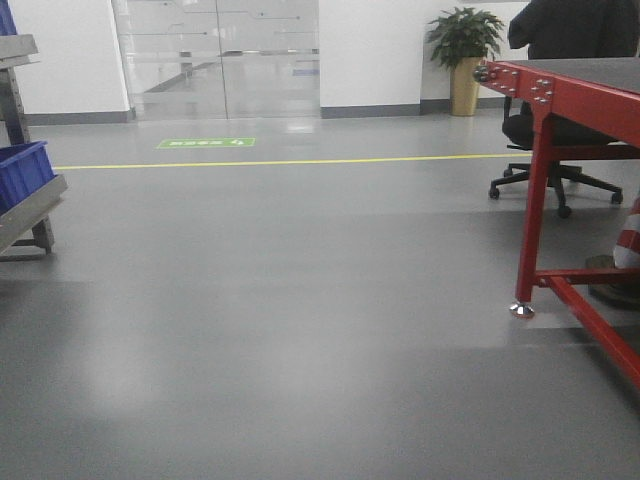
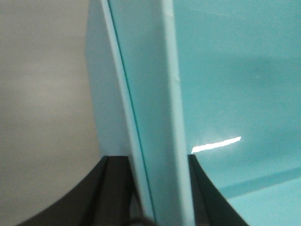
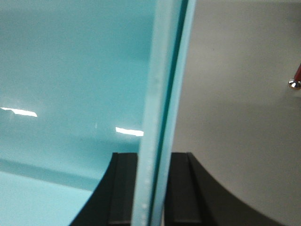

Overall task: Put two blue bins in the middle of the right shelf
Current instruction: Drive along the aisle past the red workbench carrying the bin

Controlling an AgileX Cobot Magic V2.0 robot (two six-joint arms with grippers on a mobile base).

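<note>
1. Bin wall is sitting nearest both wrist cameras: I am holding a blue bin (image 2: 155,94) by thin upright side walls. Its pale inner face is filling the right of the left wrist view and the left of the right wrist view. Both walls belong to one bin.
2. Grey floor (image 1: 300,330) is spreading across the front view, with a yellow line (image 1: 300,161) running across it and a green floor sign (image 1: 205,143) lying just beyond that line.
3. Glass doors (image 1: 220,55) are standing shut in the far wall.
4. On the right, a red table (image 1: 540,150) is standing near me.
5. At the left edge, a grey rack (image 1: 30,205) is carrying a second blue bin (image 1: 22,170) on its lower shelf.
6. Behind the table, an office chair (image 1: 555,175) is bearing something dark.
7. A potted plant (image 1: 465,50) is standing by the far wall.
8. My left gripper (image 2: 160,197) is clamping a bin wall between its black fingers (image 2: 115,188).
9. My right gripper (image 3: 153,188) is pinching a wall likewise, with one black finger on each side.
10. A chrome table foot (image 3: 294,84) is resting on the floor.
</note>
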